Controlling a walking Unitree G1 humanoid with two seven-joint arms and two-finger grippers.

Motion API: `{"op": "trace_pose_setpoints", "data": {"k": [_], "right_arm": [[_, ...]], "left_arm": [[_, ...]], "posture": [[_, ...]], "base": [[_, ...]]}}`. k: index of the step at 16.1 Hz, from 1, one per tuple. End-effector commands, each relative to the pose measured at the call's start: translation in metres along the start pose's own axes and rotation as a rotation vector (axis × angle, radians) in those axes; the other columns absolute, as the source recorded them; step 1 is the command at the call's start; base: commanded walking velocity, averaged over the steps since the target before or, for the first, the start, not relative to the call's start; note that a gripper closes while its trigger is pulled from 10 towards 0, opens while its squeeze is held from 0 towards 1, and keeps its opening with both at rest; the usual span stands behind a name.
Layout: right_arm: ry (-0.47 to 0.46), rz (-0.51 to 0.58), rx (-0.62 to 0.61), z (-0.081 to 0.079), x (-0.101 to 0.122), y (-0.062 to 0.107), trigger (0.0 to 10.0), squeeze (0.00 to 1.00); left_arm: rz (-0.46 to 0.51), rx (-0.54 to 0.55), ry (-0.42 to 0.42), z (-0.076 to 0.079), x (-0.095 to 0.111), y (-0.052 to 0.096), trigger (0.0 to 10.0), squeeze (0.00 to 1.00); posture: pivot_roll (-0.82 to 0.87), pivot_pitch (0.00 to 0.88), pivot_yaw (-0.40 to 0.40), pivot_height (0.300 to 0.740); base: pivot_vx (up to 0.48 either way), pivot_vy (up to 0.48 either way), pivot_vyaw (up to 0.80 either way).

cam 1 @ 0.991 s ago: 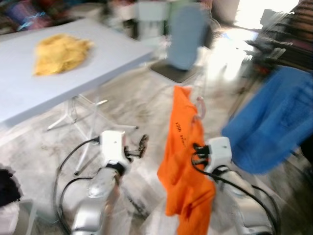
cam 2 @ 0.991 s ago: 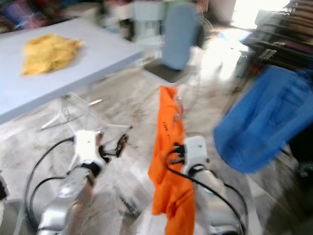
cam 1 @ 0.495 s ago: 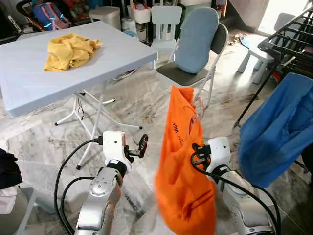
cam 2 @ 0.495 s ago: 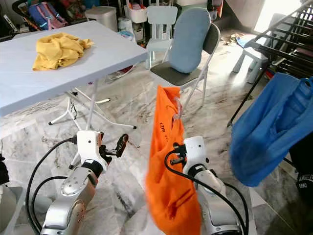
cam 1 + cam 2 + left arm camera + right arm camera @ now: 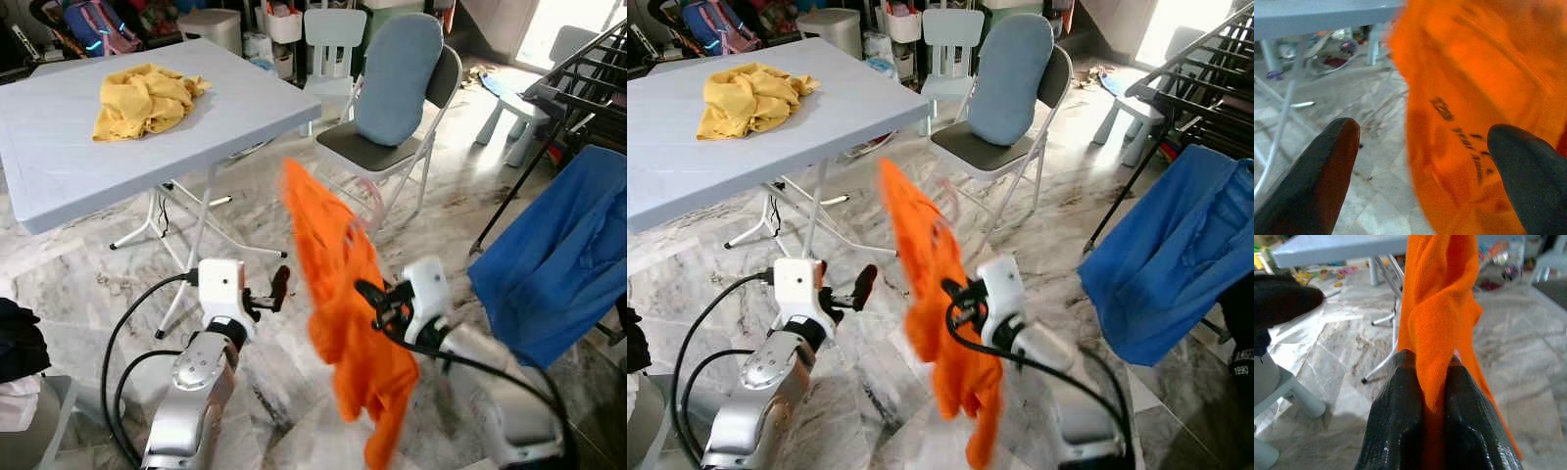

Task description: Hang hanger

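An orange shirt [image 5: 343,294] hangs in the air in front of me, swung over to my left and blurred by motion. A pale pink hanger [image 5: 368,203] shows faintly near its top. My right gripper [image 5: 377,305] is shut on the shirt. In the right wrist view the cloth [image 5: 1437,308] is pinched between both black fingers [image 5: 1396,421]. My left gripper [image 5: 279,287] stands open just left of the shirt with nothing in it. Its wrist view has the orange cloth [image 5: 1469,98] beyond the spread fingertips [image 5: 1332,161].
A black drying rack [image 5: 588,69] stands at the right with a blue garment [image 5: 558,255] draped on it. A grey folding table [image 5: 59,176] with a yellow cloth [image 5: 142,98] is at the left. A folding chair [image 5: 392,88] with a blue cushion stands ahead on the marble floor.
The orange shirt has swung up and to my left, and my right arm has turned left with it. The left gripper has also moved.
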State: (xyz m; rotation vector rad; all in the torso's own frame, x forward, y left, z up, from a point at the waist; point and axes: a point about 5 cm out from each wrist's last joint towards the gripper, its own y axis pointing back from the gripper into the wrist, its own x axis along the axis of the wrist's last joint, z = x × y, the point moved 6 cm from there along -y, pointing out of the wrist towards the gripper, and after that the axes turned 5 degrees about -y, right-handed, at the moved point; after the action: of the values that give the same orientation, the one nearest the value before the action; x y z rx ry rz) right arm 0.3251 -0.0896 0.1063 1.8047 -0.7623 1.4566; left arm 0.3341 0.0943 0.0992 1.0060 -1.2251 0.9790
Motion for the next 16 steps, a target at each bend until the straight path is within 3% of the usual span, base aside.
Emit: {"op": "trace_pose_setpoints", "data": {"k": [1, 12, 14, 16], "right_arm": [[0.029, 0.054, 0.036, -0.007, 0.018, -0.002, 10.0, 0.00], [0.016, 0.059, -0.010, -0.002, 0.018, -0.005, 10.0, 0.00], [0.008, 0.053, -0.005, -0.005, 0.016, -0.005, 10.0, 0.00], [-0.023, 0.026, 0.045, -0.017, 0.009, -0.005, 10.0, 0.00]], "left_arm": [[0.017, -0.017, -0.026, 0.003, 0.004, -0.003, 10.0, 0.00], [0.014, -0.005, -0.037, 0.000, 0.003, -0.004, 10.0, 0.00], [0.011, -0.009, -0.038, 0.001, 0.002, -0.004, 10.0, 0.00], [0.016, -0.013, -0.038, 0.002, 0.003, -0.004, 10.0, 0.00]], "posture": [[-0.14, 0.023, 0.006, 0.740], [-0.13, 0.023, 0.010, 0.740], [-0.13, 0.024, 0.011, 0.740], [-0.13, 0.024, 0.011, 0.740]], "base": [[0.000, 0.000, 0.00], [0.000, 0.000, 0.79], [0.000, 0.000, 0.80], [0.000, 0.000, 0.00]]}}
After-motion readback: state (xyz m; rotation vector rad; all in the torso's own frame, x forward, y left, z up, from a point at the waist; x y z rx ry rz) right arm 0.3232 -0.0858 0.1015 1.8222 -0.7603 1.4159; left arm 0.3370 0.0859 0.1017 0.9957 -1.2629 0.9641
